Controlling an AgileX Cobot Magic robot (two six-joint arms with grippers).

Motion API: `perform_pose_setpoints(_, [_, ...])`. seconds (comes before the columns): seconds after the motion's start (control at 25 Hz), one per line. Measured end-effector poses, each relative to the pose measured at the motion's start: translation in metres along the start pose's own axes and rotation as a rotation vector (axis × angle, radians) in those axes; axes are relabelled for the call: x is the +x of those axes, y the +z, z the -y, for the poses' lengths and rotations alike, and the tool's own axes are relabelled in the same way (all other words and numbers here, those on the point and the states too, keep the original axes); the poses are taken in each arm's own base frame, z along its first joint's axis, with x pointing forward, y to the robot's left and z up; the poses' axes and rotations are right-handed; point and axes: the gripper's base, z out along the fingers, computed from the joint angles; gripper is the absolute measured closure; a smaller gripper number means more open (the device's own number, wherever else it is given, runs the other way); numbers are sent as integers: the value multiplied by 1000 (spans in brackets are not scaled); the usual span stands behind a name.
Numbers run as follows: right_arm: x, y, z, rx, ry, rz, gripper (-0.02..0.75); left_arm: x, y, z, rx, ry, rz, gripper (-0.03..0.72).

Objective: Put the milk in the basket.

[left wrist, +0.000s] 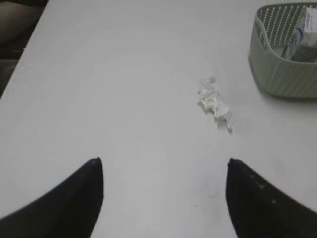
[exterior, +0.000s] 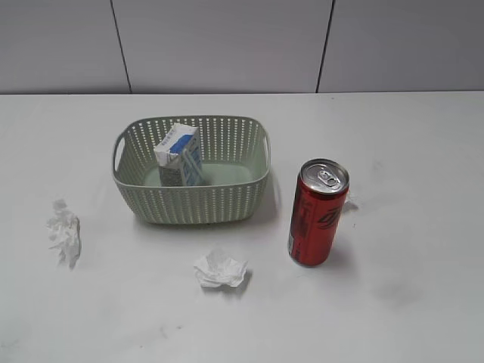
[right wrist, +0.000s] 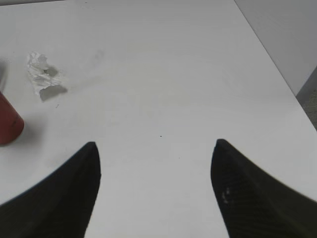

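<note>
The milk [exterior: 180,156], a small white carton with blue panels, stands tilted inside the pale green perforated basket [exterior: 198,205] at the middle of the table. In the left wrist view the basket [left wrist: 277,74] shows at the upper right with the milk [left wrist: 303,37] in it. My left gripper [left wrist: 164,161] is open and empty over bare table, well to the left of the basket. My right gripper [right wrist: 154,144] is open and empty over bare table. Neither gripper shows in the exterior view.
A tall red drink can [exterior: 317,212] stands right of the basket; its edge shows in the right wrist view [right wrist: 9,121]. Crumpled white tissues [exterior: 220,270] lie at the left [exterior: 64,231], in front of the basket and behind the can [right wrist: 43,74].
</note>
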Motion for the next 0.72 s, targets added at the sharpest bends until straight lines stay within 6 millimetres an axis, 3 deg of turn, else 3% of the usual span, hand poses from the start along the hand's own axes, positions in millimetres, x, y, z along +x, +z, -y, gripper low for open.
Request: perform_pose_setpoints(0.72, [0, 0, 0, 0, 0, 0, 184, 4, -6, 1, -28, -13, 48, 101])
